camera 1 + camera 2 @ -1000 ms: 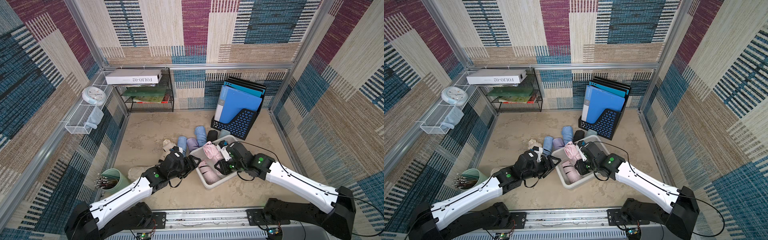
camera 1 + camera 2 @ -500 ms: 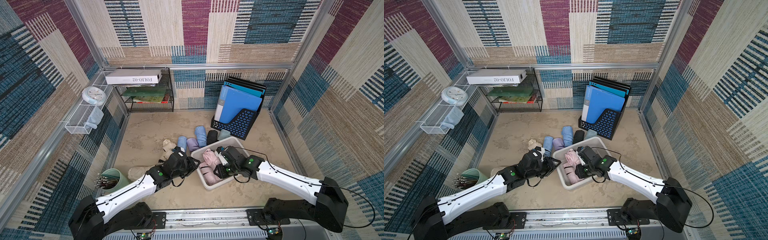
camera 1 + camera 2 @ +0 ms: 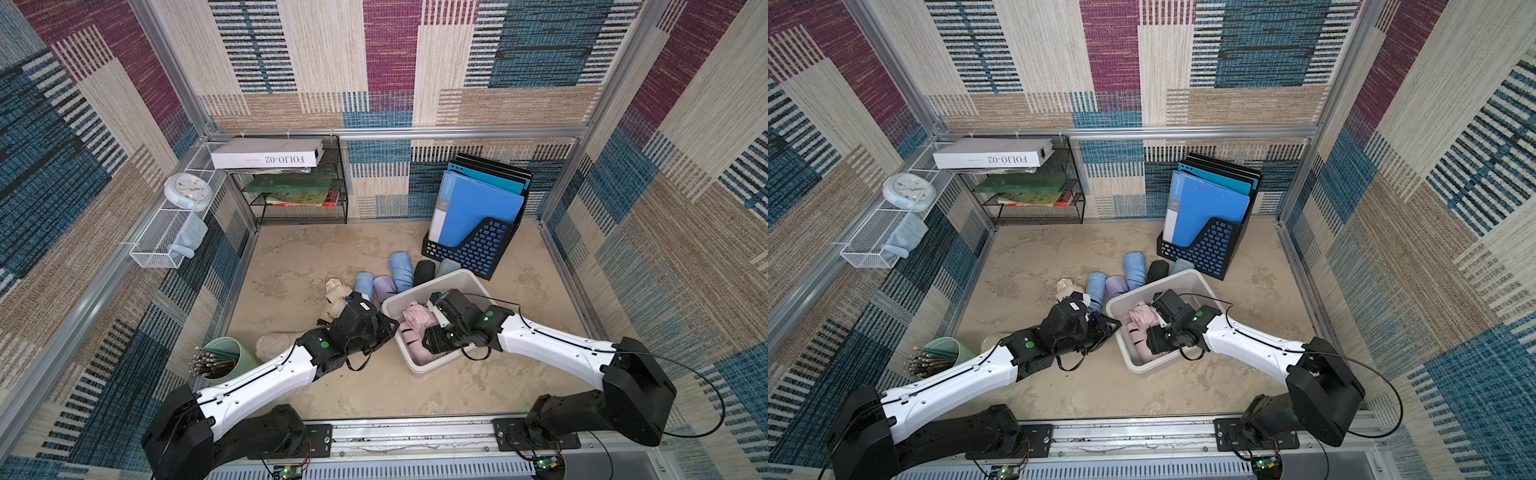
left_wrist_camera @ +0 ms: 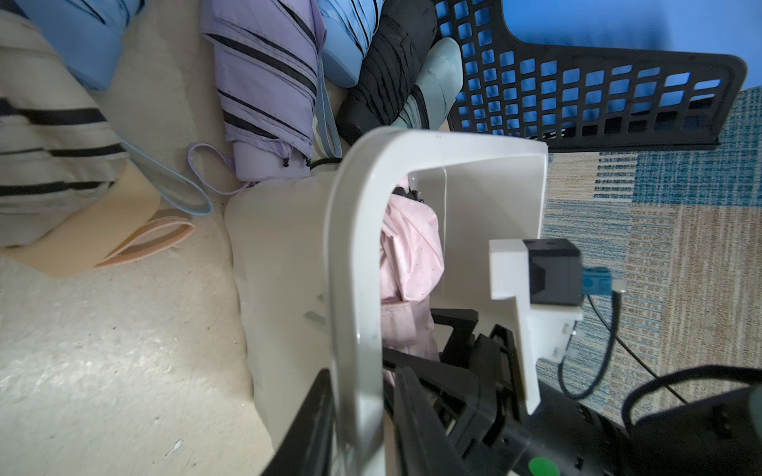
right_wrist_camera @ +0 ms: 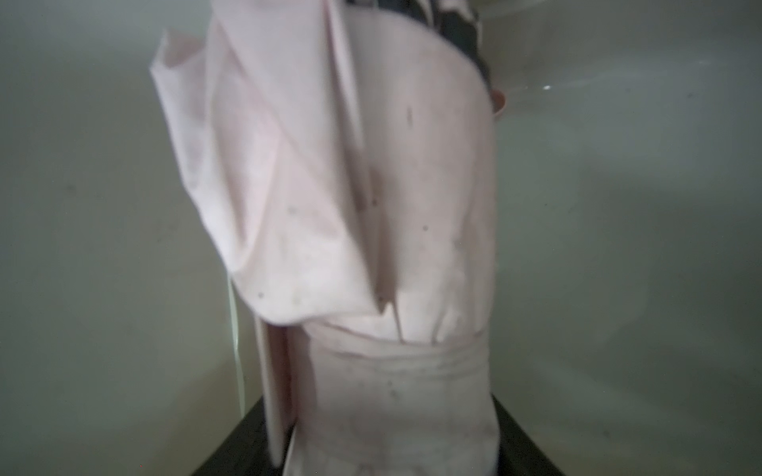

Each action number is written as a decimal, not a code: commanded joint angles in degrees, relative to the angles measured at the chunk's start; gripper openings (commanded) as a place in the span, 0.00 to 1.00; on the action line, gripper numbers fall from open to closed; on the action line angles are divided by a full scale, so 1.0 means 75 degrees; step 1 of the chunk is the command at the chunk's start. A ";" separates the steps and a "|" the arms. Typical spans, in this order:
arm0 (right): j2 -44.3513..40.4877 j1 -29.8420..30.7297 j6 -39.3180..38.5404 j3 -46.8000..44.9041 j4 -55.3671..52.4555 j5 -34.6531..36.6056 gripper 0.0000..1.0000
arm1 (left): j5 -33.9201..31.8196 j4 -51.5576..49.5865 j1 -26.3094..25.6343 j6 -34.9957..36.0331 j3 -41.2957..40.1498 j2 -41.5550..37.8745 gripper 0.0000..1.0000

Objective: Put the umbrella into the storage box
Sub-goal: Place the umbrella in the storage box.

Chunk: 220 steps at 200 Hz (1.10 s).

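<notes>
The storage box (image 3: 453, 276) (image 3: 1183, 274), an off-white tub, lies at an angle on the floor in both top views. A folded pink umbrella (image 3: 413, 318) (image 3: 1140, 316) (image 4: 408, 247) (image 5: 350, 206) lies inside it. My left gripper (image 3: 392, 326) (image 3: 1113, 328) (image 4: 363, 383) is shut on the box's near-left rim (image 4: 354, 247), one finger outside and one inside. My right gripper (image 3: 417, 343) (image 3: 1144, 345) (image 5: 387, 453) is down inside the box, open, its jaws standing apart on either side of the umbrella's handle end.
Several folded umbrellas lie just behind the box: blue (image 3: 401, 268), lilac (image 3: 384, 289), black (image 3: 424, 272), beige (image 3: 338, 293). A black lattice file holder (image 3: 473, 249) with blue folders stands behind at the right. A green pen cup (image 3: 224, 357) is at the near left.
My right gripper went down into the box with the pink umbrella and its jaws spread. My left gripper closed on the box's rim.
</notes>
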 commanded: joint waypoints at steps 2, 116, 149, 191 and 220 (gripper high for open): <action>-0.0195 -0.0172 -0.0052 0.0125 0.0061 0.0353 0.69 | -0.0044 0.0078 0.0001 0.0241 0.0080 0.0012 0.28; 0.0406 -0.0447 -0.0184 -0.0343 0.0860 0.0490 0.52 | 0.0014 0.0106 0.0001 0.0460 0.0142 0.0176 0.23; 0.0223 -0.0458 -0.0726 -0.0046 0.0715 0.0718 0.59 | 0.0037 0.0056 0.0001 0.0569 0.0199 0.0177 0.23; -0.0863 -0.0452 -0.2736 -0.0085 0.1275 0.0325 0.81 | 0.0028 -0.0021 0.0002 0.0659 0.0205 0.0118 0.23; -0.0645 -0.0453 -0.3573 -0.0249 0.1436 -0.0010 0.84 | 0.0003 -0.0021 0.0001 0.0683 0.0205 0.0129 0.23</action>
